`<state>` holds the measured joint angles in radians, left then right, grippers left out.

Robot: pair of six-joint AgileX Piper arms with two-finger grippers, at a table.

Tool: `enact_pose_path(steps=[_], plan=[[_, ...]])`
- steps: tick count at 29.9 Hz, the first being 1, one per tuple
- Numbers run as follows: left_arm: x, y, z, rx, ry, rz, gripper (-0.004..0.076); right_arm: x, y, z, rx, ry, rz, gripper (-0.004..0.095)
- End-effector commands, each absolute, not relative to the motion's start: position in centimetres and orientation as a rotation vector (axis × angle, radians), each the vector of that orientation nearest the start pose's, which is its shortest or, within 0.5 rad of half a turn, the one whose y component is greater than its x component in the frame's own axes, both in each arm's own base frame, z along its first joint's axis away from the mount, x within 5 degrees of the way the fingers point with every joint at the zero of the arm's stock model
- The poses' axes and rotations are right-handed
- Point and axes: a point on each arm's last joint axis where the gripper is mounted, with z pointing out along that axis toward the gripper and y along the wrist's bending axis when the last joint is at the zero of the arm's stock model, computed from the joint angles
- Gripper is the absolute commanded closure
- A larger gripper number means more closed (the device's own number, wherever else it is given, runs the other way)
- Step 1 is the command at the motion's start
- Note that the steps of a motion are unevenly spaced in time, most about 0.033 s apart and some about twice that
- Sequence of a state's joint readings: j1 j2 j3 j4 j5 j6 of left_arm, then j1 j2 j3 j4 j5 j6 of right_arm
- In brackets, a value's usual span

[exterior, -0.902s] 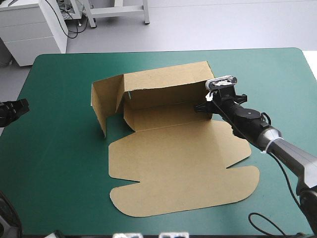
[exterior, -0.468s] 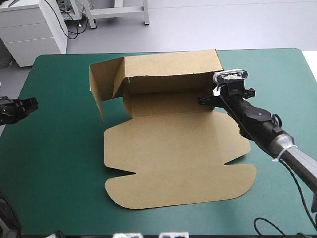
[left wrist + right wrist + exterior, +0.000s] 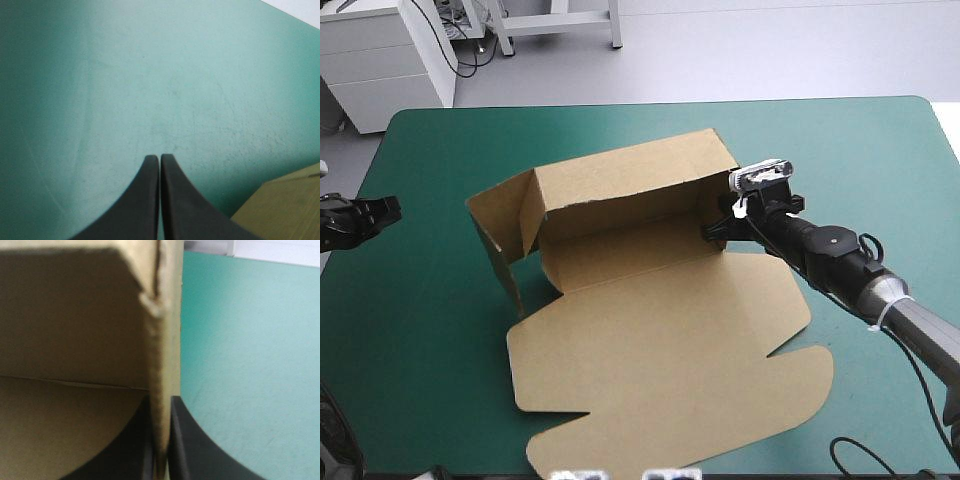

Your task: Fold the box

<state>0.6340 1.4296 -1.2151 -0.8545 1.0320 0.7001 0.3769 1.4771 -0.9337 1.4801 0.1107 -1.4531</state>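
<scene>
The brown box (image 3: 650, 330) lies mid-table as an open tray: back wall and left side wall raised, the big lid sheet flat toward the near edge. My right gripper (image 3: 720, 222) is shut on the box's right side wall, and the right wrist view shows that wall's edge (image 3: 161, 390) pinched between the black fingers (image 3: 187, 440). My left gripper (image 3: 388, 210) is held up at the table's left edge, clear of the box. Its fingers (image 3: 150, 200) meet in one point over bare teal-green cover, with a corner of brown board (image 3: 285, 205) off to one side ahead.
Bare teal-green cover (image 3: 440, 330) surrounds the box on the left, right and far sides. The lid's rounded flaps (image 3: 790, 385) reach close to the table's near edge.
The right gripper has dragged the box leftward and toward the near edge, turning it a little, so the lid sits closer to the front. The left gripper has barely moved.
</scene>
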Motion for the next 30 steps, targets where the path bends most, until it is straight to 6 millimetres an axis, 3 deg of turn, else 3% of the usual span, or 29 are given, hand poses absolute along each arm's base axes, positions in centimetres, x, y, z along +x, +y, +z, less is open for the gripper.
enact_pose_path(steps=[1, 6, 13, 16, 19, 26, 30], plan=[[26.7, 11.8, 36.2, -0.259, 2.193, -0.508, 0.0731, 29.7, 13.6, 28.8, -0.467, 2.029, 0.466, 0.0926], [26.7, 11.8, 36.2, -0.258, 2.194, -0.510, 0.0731, 30.0, 13.8, 29.6, -0.490, 2.142, 0.464, 0.0923], [26.7, 11.8, 36.2, -0.258, 2.194, -0.510, 0.0731, 30.4, 13.0, 35.1, -0.444, 2.249, 0.340, 0.0920], [26.7, 11.8, 36.2, -0.263, 2.187, -0.511, 0.0731, 30.2, 12.6, 36.5, -0.415, 2.313, 0.309, 0.0920], [26.9, 11.6, 36.3, -0.258, 2.182, -0.510, 0.0731, 29.6, 12.4, 36.9, -0.399, 2.390, 0.310, 0.0920], [27.7, 10.4, 36.3, -0.213, 2.173, -0.495, 0.0731, 28.0, 11.8, 35.8, -0.349, 2.636, 0.273, 0.0920], [28.0, 9.8, 36.4, -0.194, 2.168, -0.495, 0.0731, 27.9, 11.4, 35.7, -0.326, 2.666, 0.220, 0.0920]])
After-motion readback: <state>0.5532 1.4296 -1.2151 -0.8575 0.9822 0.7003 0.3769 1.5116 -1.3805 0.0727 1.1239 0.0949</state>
